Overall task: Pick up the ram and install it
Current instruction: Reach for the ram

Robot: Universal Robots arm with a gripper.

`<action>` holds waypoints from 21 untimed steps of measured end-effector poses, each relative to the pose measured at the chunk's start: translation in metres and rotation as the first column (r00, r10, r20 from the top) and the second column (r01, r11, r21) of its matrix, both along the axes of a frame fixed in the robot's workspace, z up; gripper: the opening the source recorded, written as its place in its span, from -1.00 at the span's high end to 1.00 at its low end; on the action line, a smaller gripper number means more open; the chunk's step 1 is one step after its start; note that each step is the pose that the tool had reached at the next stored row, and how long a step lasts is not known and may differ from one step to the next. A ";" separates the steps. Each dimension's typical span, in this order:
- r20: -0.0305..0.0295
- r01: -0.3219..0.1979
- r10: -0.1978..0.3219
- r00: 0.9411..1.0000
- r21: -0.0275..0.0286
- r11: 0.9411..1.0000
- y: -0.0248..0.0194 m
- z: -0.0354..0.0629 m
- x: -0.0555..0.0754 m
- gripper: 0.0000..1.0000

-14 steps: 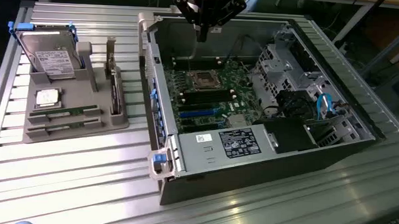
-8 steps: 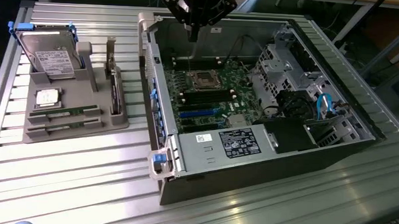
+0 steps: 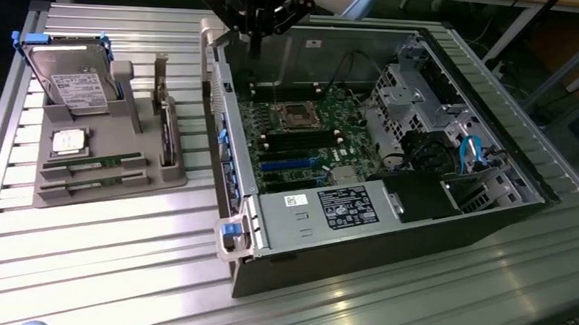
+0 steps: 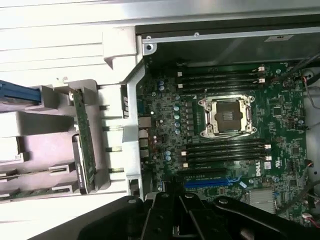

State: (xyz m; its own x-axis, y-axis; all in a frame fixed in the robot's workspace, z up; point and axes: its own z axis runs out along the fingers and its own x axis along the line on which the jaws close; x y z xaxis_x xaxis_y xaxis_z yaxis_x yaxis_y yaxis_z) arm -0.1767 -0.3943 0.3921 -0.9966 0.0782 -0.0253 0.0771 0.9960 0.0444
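1. On the exterior view's left, the grey tray (image 3: 110,196) holds the ram (image 3: 92,161) seated in its groove, untouched. Its twin stick (image 3: 86,186) sits just beside it.
2. The gripper (image 3: 258,40) hangs over the computer case (image 3: 384,223), by the wall nearest the tray and well apart from the ram. Its claw is pinched together on nothing.
3. Further right, the memory slots (image 3: 295,141) look empty. I'd say the pick-up hasn't begun; it calls for parted jaws squared over the stick.
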 end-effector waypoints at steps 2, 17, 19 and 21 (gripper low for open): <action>0.000 0.000 0.000 1.000 0.000 1.000 0.0008 -0.0002 -0.010 0.79; 0.000 0.000 0.000 1.000 0.000 1.000 0.0209 -0.0085 -0.131 0.79; 0.000 -0.002 0.002 1.000 0.000 1.000 0.0212 -0.0086 -0.137 0.79; 0.000 -0.004 0.004 1.000 0.000 1.000 0.0221 -0.0090 -0.152 0.79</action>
State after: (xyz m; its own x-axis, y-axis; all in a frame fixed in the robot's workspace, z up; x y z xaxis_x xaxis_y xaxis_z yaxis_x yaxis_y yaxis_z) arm -0.3290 -0.3722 0.3831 -0.9969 0.0741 -0.0252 0.0729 0.9963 0.0444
